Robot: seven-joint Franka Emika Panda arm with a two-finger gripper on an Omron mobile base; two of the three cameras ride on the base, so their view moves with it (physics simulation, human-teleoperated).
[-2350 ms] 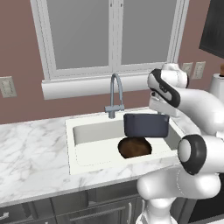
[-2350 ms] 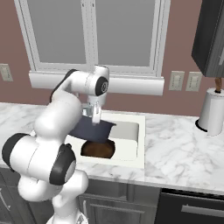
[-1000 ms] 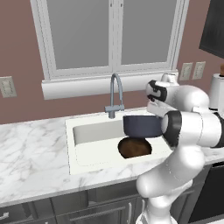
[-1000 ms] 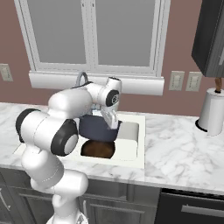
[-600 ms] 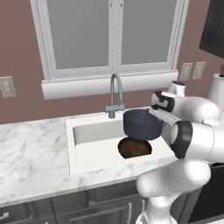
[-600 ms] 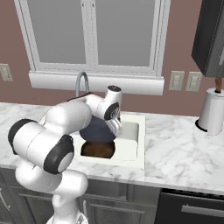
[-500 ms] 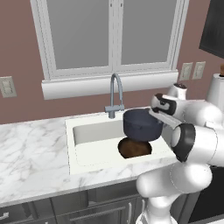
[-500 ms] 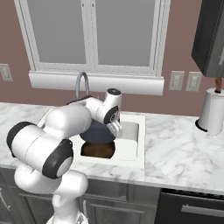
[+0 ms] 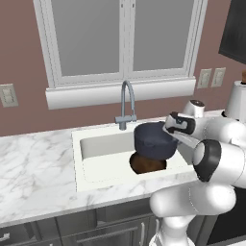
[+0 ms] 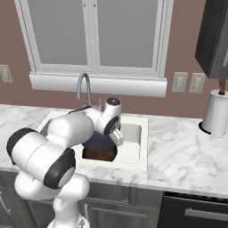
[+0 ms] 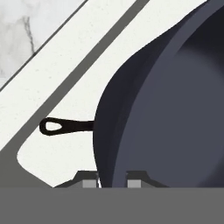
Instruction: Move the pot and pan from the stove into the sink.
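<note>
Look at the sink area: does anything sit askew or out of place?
The pot is not set down: the gripper holds it by its rim, tipped, above the pan, which already lies in the sink. Nothing looks spilled or damaged.

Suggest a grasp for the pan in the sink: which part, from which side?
Take the pan by its long handle, coming from above with the fingers across it. The handle lies flat on the sink floor, clear of the pot hanging over the pan's bowl. The bowl's rim is largely covered by that pot, so it looks the worse choice.
</note>
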